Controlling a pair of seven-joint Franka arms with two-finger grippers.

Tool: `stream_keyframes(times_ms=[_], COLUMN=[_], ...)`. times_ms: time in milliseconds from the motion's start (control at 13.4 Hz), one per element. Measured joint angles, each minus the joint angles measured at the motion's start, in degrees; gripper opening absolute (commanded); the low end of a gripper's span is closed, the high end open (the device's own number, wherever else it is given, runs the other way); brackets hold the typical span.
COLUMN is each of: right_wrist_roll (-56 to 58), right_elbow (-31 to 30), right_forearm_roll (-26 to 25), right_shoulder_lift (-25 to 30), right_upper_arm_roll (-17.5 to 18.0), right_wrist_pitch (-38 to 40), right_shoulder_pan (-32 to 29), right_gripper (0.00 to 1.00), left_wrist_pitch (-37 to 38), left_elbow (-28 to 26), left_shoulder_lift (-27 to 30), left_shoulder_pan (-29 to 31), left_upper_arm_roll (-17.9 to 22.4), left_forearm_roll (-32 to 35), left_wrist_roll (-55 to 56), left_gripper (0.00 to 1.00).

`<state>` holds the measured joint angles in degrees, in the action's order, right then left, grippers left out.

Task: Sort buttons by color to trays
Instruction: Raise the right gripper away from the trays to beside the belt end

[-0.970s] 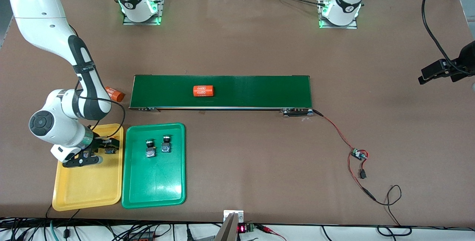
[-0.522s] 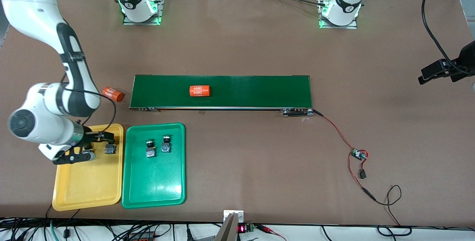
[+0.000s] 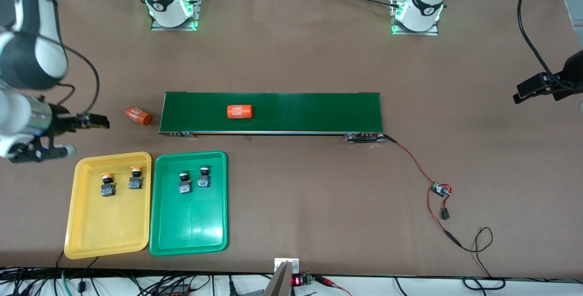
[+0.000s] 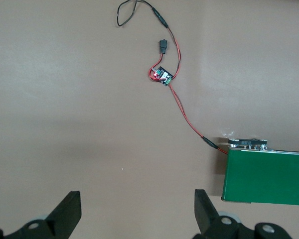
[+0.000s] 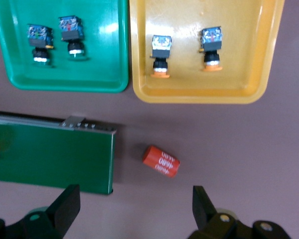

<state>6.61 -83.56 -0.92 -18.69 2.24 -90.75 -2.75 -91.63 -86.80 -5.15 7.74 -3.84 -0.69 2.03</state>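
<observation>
Two yellow-capped buttons [image 3: 107, 185] [image 3: 135, 178] stand in the yellow tray [image 3: 109, 237]. Two green-capped buttons [image 3: 184, 182] [image 3: 203, 177] stand in the green tray [image 3: 191, 237]. My right gripper [image 3: 89, 136] is open and empty, up in the air over bare table beside the yellow tray. Its wrist view shows the open gripper [image 5: 134, 204], the yellow tray [image 5: 199, 97], the green tray [image 5: 65, 84] and all the buttons. My left gripper [image 4: 137, 204] is open and empty, and waits high over the left arm's end of the table.
A long dark green conveyor belt [image 3: 319, 111] carries an orange cylinder [image 3: 239, 111]. A second orange cylinder [image 3: 138, 116] lies on the table off the belt's end, also in the right wrist view [image 5: 161, 161]. A small circuit board [image 3: 440, 190] with red wires lies toward the left arm's end.
My right gripper has let go of a yellow-capped button in the yellow tray, risen and drawn away from the tray. The cylinder on the belt has moved toward the right arm's end.
</observation>
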Motion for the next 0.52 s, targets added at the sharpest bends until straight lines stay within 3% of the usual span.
stream_keyframes(times_ms=[522], right_wrist_roll=[-1.8], right_elbow=[-23.6], right_forearm_roll=[0.0], right_shoulder_lift=[22.0], right_upper_arm_roll=[0.3], right_wrist_pitch=[-3.0], right_shoulder_pan=[0.1], right_gripper=[1.00], left_wrist_pitch=[0.0], left_elbow=[0.0], left_shoulder_lift=[0.0], left_shoulder_pan=[0.0], left_upper_arm_roll=[0.0], left_forearm_roll=[0.0], left_wrist_roll=[0.0], left_gripper=[1.00])
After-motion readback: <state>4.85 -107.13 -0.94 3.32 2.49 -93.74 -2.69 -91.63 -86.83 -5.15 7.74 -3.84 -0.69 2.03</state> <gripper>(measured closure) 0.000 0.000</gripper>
